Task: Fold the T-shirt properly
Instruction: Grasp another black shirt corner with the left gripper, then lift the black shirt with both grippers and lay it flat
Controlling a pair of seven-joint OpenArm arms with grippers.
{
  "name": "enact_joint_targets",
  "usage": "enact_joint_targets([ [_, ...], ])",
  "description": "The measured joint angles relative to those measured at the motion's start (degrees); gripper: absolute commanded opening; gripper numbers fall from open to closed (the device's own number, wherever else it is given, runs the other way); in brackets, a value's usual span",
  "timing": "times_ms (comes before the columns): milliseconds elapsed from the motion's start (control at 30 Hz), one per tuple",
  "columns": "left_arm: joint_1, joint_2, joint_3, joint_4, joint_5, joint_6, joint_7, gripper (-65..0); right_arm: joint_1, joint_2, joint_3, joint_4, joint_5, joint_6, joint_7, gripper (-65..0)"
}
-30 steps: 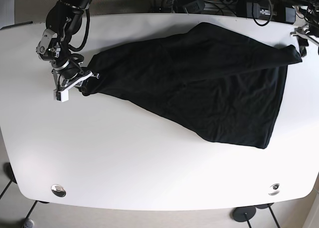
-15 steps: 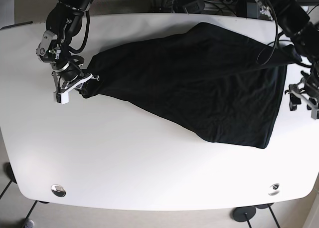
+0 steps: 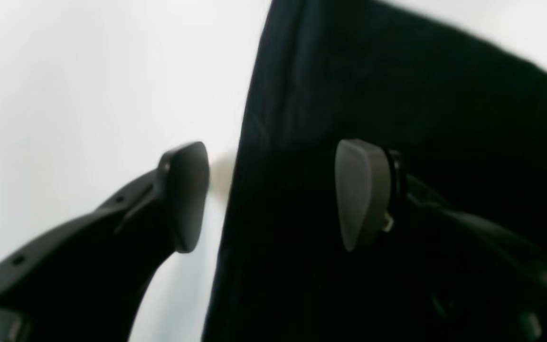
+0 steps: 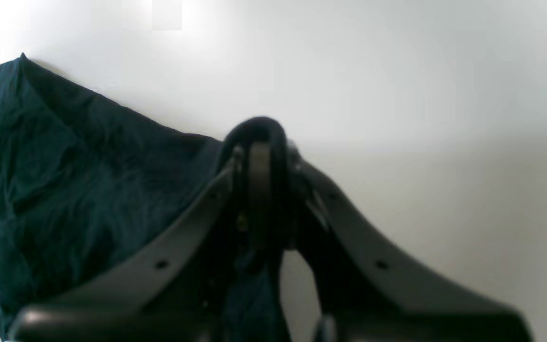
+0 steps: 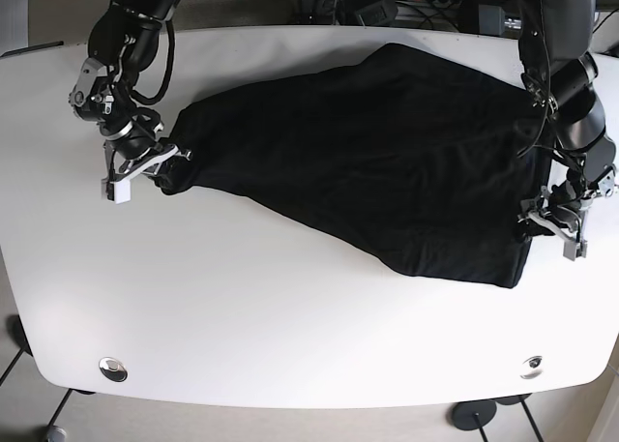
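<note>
Black cotton T-shirt (image 5: 387,162) lies spread across the white table (image 5: 242,316), running from 9 o'clock to 3. Right hand (image 4: 259,190) is clamped on the shirt's edge at 9 o'clock. Left hand (image 3: 273,194) gapes wide, straddling the hem at 4 o'clock.

The T-shirt (image 5: 387,162) lies spread on the bench (image 5: 242,316), reaching from near its left edge to its right edge, along the far half. The right gripper (image 5: 160,162) sits at the shirt's left end; the left gripper (image 5: 551,224) straddles its right edge, near the right bench edge.
</note>
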Motion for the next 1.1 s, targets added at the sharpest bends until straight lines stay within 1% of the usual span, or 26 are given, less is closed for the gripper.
enact_joint_targets([
  [100,-0.33,0.50,3.61,-0.02,0.11,0.04,0.15,-26.2,-0.11,-0.02,0.00,0.00,0.02,-0.02,0.00,-62.9],
  [167,-0.31,1.88,3.89,0.09,-1.16,0.11,-0.04,-26.2,-0.11,-0.04,-0.02,0.00,0.26,0.00,0.04,-62.9],
  [233,-0.13,3.10,3.91,0.85,-1.27,0.11,1.05,-26.4,-0.11,-0.02,0.00,0.02,0.26,0.00,0.02,-62.9],
  [300,0.02,4.35,3.89,1.03,-2.08,-0.02,0.70,-26.8,-0.13,-0.02,0.04,0.02,0.24,0.00,0.02,-62.9],
  [333,0.00,5.09,3.89,1.11,-2.12,-0.02,0.52,-28.5,-0.11,-0.02,0.02,0.02,0.24,0.00,0.02,-62.9],
  [367,-0.02,5.70,3.89,1.18,-2.14,-0.02,0.52,-35.0,-0.11,-0.04,0.00,0.02,0.46,0.00,0.00,-62.9],
  [400,-0.11,6.32,3.91,1.18,-2.14,-0.02,0.57,-44.3,-0.11,-0.04,0.00,0.02,0.66,0.00,0.04,-62.9],
  [433,-0.07,6.97,4.02,1.18,-2.05,-0.02,0.31,-59.4,-0.11,-0.04,0.04,0.02,0.66,0.00,0.04,-62.9],
  [467,0.02,7.30,4.17,1.09,-2.05,-0.24,-0.11,-65.0,-0.11,-0.04,0.44,0.02,0.66,0.02,-0.02,-62.9],
  [500,0.17,7.50,4.17,1.01,-2.03,-0.48,-0.96,-63.3,-0.11,-0.07,1.25,0.02,0.66,0.00,0.00,-62.9],
  [533,0.20,7.45,4.17,1.20,-2.05,-0.50,-0.90,-63.7,-0.13,-0.04,1.57,0.02,0.63,-0.02,0.02,-62.9],
  [600,1.25,7.80,4.11,5.75,-0.68,-0.55,1.57,-64.0,-0.13,-0.04,1.60,0.04,0.66,-0.02,0.02,-62.9],
  [633,2.69,8.15,4.11,11.85,0.50,-0.39,5.79,-64.0,-0.15,-0.11,1.46,1.07,0.63,0.00,-0.24,-62.9],
  [733,7.17,8.48,4.11,27.67,0.20,-0.22,14.40,-64.2,-0.94,-0.02,1.46,7.06,0.85,0.24,-0.76,-63.1],
  [767,9.44,9.42,3.80,36.11,-0.81,-0.20,16.65,-64.2,-1.03,0.52,1.05,9.75,1.07,0.26,-0.83,-63.1],
  [833,11.43,10.58,3.93,46.18,-3.28,-0.09,20.17,-64.2,-0.50,1.77,0.90,12.44,1.07,0.24,-1.81,-63.1],
  [867,11.82,10.86,4.17,50.10,-4.09,-0.44,22.29,-64.2,0.50,2.05,1.16,13.03,0.85,0.22,-3.23,-63.1],
  [900,11.74,11.10,4.17,54.01,-5.22,-0.48,24.30,-64.2,2.84,3.02,1.22,13.00,0.50,0.17,-5.49,-63.1],
  [933,11.54,11.13,4.17,55.78,-5.95,-0.48,25.05,-64.2,4.81,4.04,1.09,12.94,0.52,0.17,-7.32,-63.1],
  [1000,10.27,11.10,4.15,58.21,-6.34,-0.50,27.63,-64.2,9.53,5.75,1.09,12.61,0.94,0.15,-7.74,-63.1],
  [1067,6.36,11.17,4.15,58.40,-5.92,-0.63,30.82,-64.2,15.58,7.74,0.96,10.40,1.27,0.13,-10.43,-63.1],
  [1100,3.45,11.30,4.20,58.25,-6.10,-0.66,31.32,-64.2,18.88,9.07,0.76,8.72,1.29,0.13,-11.61,-63.1],
])
